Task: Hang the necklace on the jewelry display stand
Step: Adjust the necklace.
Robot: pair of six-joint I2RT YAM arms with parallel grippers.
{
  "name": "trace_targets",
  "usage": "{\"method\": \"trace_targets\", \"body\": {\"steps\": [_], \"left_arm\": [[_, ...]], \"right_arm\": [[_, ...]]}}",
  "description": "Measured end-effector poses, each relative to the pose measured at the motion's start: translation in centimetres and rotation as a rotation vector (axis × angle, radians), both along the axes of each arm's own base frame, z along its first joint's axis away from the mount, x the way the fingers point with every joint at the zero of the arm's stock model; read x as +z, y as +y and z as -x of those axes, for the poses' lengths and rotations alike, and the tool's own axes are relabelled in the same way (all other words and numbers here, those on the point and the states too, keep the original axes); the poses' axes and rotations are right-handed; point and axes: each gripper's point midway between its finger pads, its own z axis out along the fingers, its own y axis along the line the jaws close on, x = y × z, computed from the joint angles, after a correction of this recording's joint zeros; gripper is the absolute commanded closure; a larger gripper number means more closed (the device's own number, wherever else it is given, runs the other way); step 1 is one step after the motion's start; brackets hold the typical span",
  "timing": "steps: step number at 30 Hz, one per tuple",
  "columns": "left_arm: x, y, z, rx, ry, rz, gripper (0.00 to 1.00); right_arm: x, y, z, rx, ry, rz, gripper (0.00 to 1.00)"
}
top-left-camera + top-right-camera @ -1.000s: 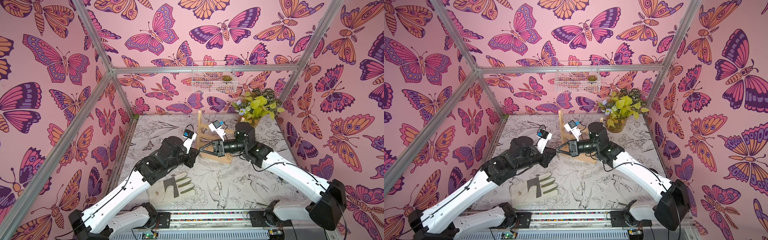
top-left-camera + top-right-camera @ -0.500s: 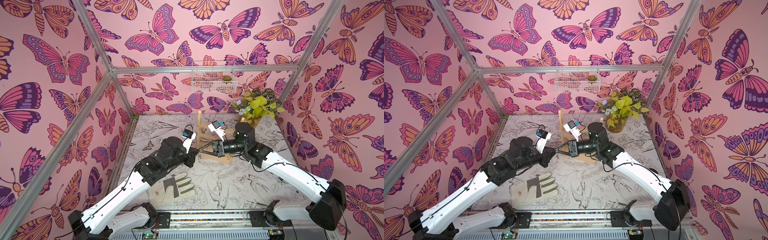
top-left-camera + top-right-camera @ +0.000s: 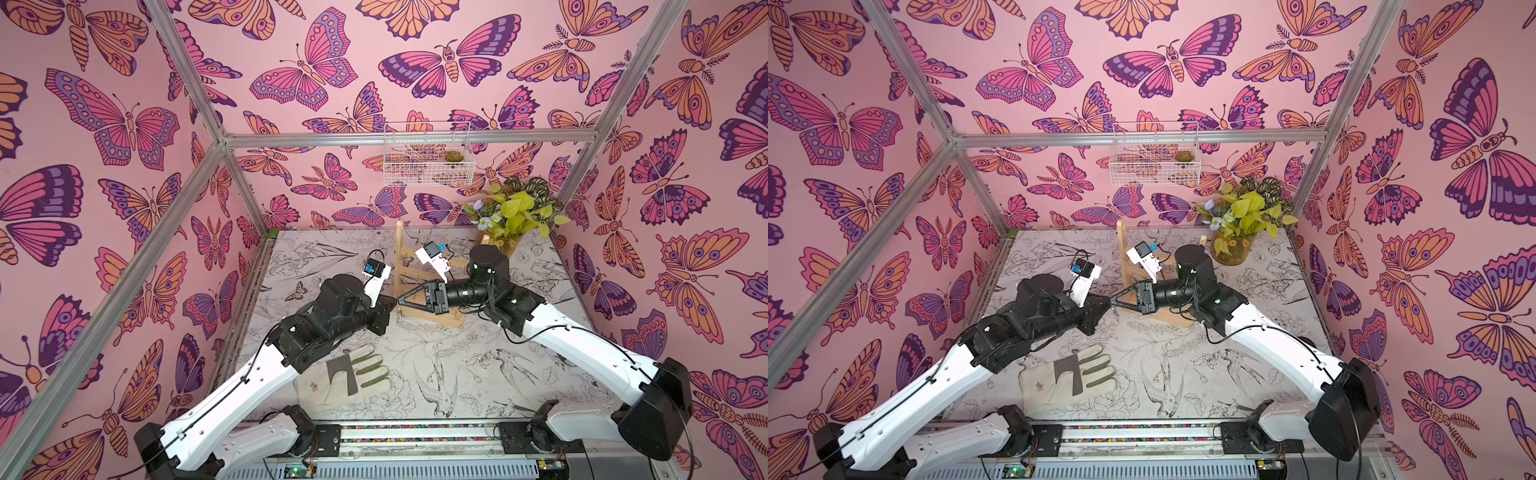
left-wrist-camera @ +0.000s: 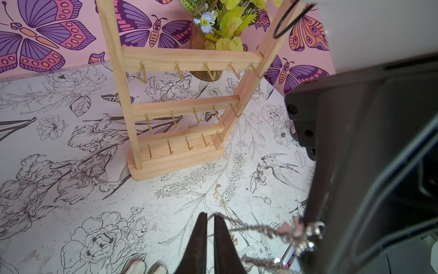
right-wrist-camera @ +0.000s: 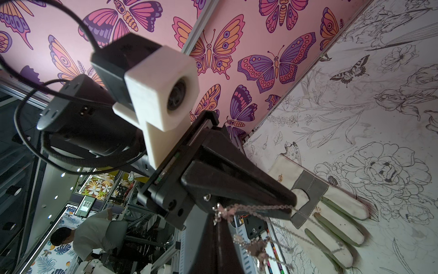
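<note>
A thin silver necklace (image 4: 258,229) with small pink charms is stretched in the air between my two grippers. My left gripper (image 4: 209,217) is shut on one end of the chain. My right gripper (image 5: 219,213) is shut on the other end, by a pink charm. In both top views the grippers meet tip to tip, left gripper (image 3: 392,302) against right gripper (image 3: 400,298), just in front of the jewelry display stand (image 3: 402,266). The stand (image 4: 187,59) is light wood with three crossbars of gold hooks, all bare, and a flat base (image 3: 1177,318).
A pale work glove (image 3: 353,374) lies on the table near the front. A gold chain (image 4: 216,189) and a small silver pile (image 4: 259,173) lie loose on the flower-printed table. A potted plant (image 3: 515,216) stands at the back right; a white wire basket (image 3: 428,162) hangs on the back wall.
</note>
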Motion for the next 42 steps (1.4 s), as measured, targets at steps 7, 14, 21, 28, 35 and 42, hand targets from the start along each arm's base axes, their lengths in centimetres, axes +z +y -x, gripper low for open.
{"method": "trace_targets", "body": {"steps": [7, 14, 21, 28, 35, 42], "left_arm": [[0.03, -0.05, 0.02, -0.001, -0.006, 0.011, 0.87], [-0.02, 0.11, 0.22, 0.002, -0.004, 0.021, 0.85], [-0.36, 0.27, 0.39, 0.005, 0.004, 0.022, 0.84], [-0.27, 0.41, 0.63, 0.002, 0.0, 0.028, 0.82], [-0.22, 0.42, 0.73, -0.001, -0.002, 0.032, 0.82], [0.23, 0.18, 0.66, -0.009, -0.014, 0.049, 0.82]], "right_arm": [[-0.1, 0.15, -0.04, 0.002, 0.0, 0.0, 1.0], [-0.21, 0.21, -0.11, 0.002, 0.001, 0.001, 1.0], [-0.21, 0.21, -0.11, 0.002, 0.001, 0.001, 1.0], [-0.26, 0.23, -0.18, 0.0, 0.002, 0.002, 1.0], [-0.55, 0.37, -0.29, -0.001, 0.007, 0.008, 1.0], [-0.89, 0.71, -0.08, 0.009, 0.014, 0.014, 1.0]]}}
